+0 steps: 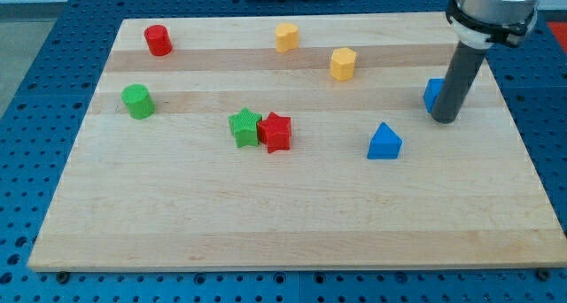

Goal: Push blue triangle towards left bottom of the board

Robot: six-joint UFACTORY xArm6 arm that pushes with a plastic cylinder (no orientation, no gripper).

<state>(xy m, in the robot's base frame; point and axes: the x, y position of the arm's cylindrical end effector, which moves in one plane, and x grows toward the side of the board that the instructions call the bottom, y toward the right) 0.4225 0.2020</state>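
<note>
No claw is fitted; with my tip (445,120) parked against the blue block (432,94), well right of the blue triangle (384,142), the wrong block could be shoved.

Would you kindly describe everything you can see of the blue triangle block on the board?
The blue triangle is a small, solid-looking block of matte blue, with a pointed top and a broader base lying flat on the wooden board. It sits right of the board's centre, apart from every other block; nothing touches it. My tip stands up and to the view's right of it, against another, partly hidden blue block, with a clear gap to the triangle.
</note>
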